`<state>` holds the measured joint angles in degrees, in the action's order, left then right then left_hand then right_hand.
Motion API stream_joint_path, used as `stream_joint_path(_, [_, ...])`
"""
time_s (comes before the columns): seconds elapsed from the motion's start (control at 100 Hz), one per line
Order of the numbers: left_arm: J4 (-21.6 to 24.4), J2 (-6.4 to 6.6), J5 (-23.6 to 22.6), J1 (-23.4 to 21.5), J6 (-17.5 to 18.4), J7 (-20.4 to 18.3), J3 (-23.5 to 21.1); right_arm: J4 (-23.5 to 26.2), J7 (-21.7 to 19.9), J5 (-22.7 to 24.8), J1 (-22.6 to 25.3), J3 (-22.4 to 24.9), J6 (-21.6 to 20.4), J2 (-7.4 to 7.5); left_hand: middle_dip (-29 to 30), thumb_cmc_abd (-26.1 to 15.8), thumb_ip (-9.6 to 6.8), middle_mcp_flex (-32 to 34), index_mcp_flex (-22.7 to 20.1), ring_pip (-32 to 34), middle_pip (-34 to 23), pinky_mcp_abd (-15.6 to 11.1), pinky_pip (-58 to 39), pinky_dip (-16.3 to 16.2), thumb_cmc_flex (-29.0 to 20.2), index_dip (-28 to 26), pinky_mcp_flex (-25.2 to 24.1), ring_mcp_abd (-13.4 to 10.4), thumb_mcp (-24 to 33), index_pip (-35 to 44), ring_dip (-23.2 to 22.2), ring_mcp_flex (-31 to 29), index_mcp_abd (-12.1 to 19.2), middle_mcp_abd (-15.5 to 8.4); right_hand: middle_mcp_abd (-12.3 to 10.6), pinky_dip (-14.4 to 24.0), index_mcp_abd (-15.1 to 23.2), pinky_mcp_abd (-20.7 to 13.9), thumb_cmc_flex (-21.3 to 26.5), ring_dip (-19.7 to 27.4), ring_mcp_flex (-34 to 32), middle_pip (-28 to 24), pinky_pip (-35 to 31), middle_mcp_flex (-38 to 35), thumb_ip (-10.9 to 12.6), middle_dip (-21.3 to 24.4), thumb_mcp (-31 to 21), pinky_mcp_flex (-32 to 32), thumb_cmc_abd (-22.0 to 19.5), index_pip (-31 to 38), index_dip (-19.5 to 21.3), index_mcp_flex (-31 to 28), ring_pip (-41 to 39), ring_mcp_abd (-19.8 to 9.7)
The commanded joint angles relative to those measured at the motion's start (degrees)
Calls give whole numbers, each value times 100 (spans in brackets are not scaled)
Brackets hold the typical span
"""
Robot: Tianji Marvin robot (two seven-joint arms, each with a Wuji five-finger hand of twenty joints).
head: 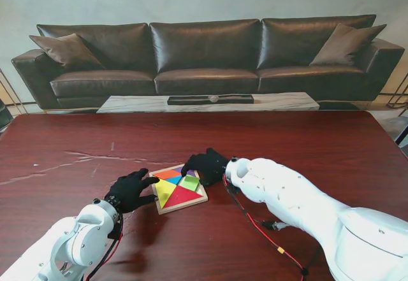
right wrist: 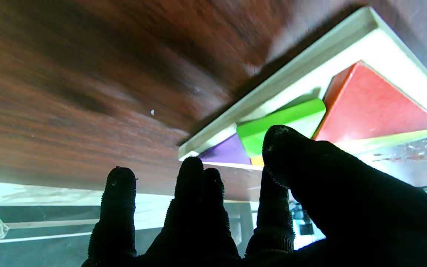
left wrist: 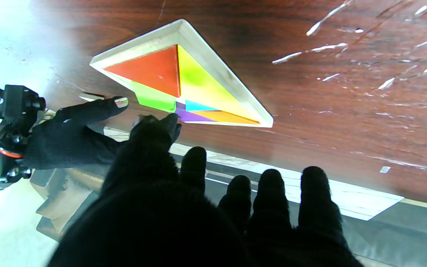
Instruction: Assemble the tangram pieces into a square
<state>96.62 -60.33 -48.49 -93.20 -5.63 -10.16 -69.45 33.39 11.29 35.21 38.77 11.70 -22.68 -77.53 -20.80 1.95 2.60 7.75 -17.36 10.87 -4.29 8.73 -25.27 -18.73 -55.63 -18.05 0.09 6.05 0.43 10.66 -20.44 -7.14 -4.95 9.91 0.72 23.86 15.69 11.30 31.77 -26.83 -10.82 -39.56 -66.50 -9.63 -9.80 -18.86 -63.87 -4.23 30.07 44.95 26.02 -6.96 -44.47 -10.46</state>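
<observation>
Layout: wooden square tray (head: 167, 208) mid-table.
Tangram pieces (head: 178, 195) inside tray; left hand (head: 129, 190) at its left, right hand (head: 205, 165) behind.

A dark reddish wood-grain desk (head: 306, 141) fills the lower half of the stand view, its far edge running across the middle of the frame. Pale scratches and scuff marks streak its surface at the left centre of the frame. Directly on it, just below the centre of the frame, lies a shallow pale wooden tray (head: 181, 207), flat and turned slightly askew to the desk's edges. Inside the tray sit coloured tangram pieces (head: 180, 195): red, yellow, orange, blue, purple and green. The green piece (right wrist: 280, 122) rests tilted, one edge raised over its neighbours, in the right wrist view.
</observation>
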Motion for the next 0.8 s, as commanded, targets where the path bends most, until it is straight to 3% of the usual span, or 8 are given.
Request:
stream_joint_path(0.0, [5,-10,26,3,9,7,14,-119,58,20,17,-85,-59,-91,-1,-248,-231,-114,-60,-146,122,39,60,-45,-221,-61,-79,-88,-59,-45,4,130,31,-141,239,-142,-113,15,-151,58,304,81,49,-29,4,46,-177,-71,161,-370,313,237,64,-154])
stream_joint_path(0.26, [-2,-11,30,2,20,20,12,-581,376,-54,5,-234,-169,-378,-2,-253,-231,-112,-71,-147,117,37,64,-49,-221,-63,-79,-91,-59,-41,3,128,31,-144,252,-172,-37,25,-199,43,303,27,28,-38,-2,21,-142,-73,38,-808,529,321,33,-132])
stream_joint_path(0.29, [-2,-11,30,2,18,17,11,-604,419,-51,8,-239,-169,-398,-2,-246,-231,-114,-70,-148,118,37,65,-49,-227,-63,-80,-83,-58,-42,3,130,26,-135,249,-190,-12,28,-204,38,294,-26,5,-29,12,11,-114,-71,-8,-1095,1011,279,19,-128])
stream_joint_path(0.51, [-2,-11,27,-4,13,16,3,-688,545,-74,24,-233,-180,-487,-4,-244,-231,-108,-75,-146,110,39,63,-52,-228,-66,-77,-88,-59,-37,3,126,31,-140,243,-179,43,34,-254,28,258,-99,-23,-34,14,-19,-49,-74,-143,-1286,1169,354,0,-129])
stream_joint_path(0.53, [-3,-11,28,-4,13,18,3,-700,565,-71,25,-238,-184,-495,-5,-247,-231,-107,-79,-144,109,35,63,-52,-227,-66,-75,-93,-59,-35,3,122,34,-142,246,-175,46,40,-263,20,253,-149,-24,-22,14,-28,-64,-74,-130,-1498,1547,312,-4,-121])
stream_joint_path(0.55, [-5,-11,29,-3,13,19,4,-708,579,-69,26,-241,-186,-501,-5,-246,-230,-105,-82,-143,107,37,62,-53,-226,-67,-74,-92,-60,-34,2,119,42,-143,247,-174,41,39,-268,18,253,-161,-24,-19,14,-30,-66,-74,-127,-1560,1641,312,-5,-118])
stream_joint_path(0.79, [2,-13,32,-16,17,30,-10,-844,627,-86,11,-313,-196,-580,-6,-250,-230,-102,-78,-144,97,35,62,-54,-225,-67,-71,-88,-59,-33,3,116,35,-149,262,-171,43,39,-111,24,305,-97,-32,-8,31,-2,-130,-74,-48,-1728,1703,368,12,-116])
